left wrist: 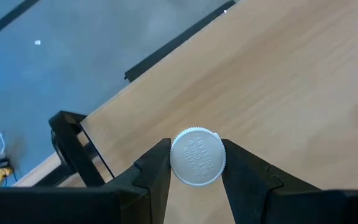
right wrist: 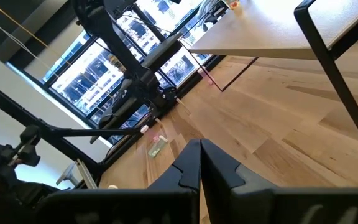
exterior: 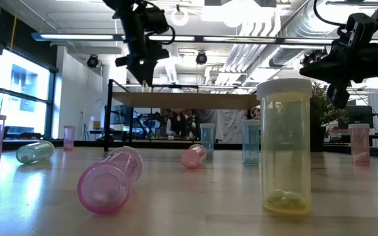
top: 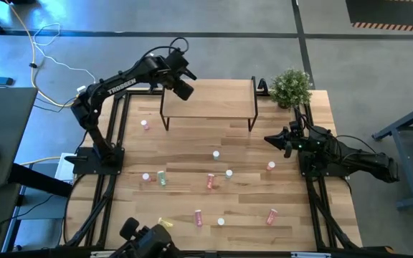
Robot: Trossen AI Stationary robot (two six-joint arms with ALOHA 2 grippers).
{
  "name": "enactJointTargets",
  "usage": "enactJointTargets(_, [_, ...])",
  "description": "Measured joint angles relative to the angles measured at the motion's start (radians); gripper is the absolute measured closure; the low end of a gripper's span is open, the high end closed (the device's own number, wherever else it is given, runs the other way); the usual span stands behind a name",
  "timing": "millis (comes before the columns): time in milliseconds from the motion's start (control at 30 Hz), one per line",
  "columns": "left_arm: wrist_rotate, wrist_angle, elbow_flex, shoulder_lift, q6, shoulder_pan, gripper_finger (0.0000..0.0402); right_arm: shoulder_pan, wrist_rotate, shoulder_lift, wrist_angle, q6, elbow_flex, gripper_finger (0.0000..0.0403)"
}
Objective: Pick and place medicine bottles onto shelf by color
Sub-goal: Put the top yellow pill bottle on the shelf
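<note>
White-capped and light, the bottle [left wrist: 197, 157] sits pinched between the left tool's [left wrist: 196, 169] fingers, just above the shelf [top: 208, 99] — rigid, slick plastic, so gripping across the ribbed cap looks safest. Off beside the bench [top: 249, 150] edge, the right tool [top: 273, 139] waits closed and empty.

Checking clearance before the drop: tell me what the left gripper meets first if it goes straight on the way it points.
The shelf. The left gripper, shut on a white-capped bottle, points down at its board near the left end; nothing shows between. How far above it hangs is unclear.
</note>
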Motion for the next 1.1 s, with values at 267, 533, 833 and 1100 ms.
enactJointTargets(267, [-0.021,0.036,-0.018,-0.001,0.008,-0.001,0.0282,0.0,0.0,0.0,0.001,0.0,0.0,0.0403])
enactJointTargets(533, [-0.053,0.033,-0.018,0.0,0.011,0.006,0.0282,0.0,0.005,0.0,0.001,0.0,0.0,0.0403])
enactJointTargets(833, [-0.043,0.039,-0.019,0.001,-0.03,0.025,0.0282,0.0,0.005,0.0,0.002,0.0,0.0,0.0403])
enactJointTargets(1100, [-0.032,0.061,-0.02,0.003,-0.041,0.024,0.0282,0.0,0.004,0.0,0.002,0.0,0.0,0.0403])
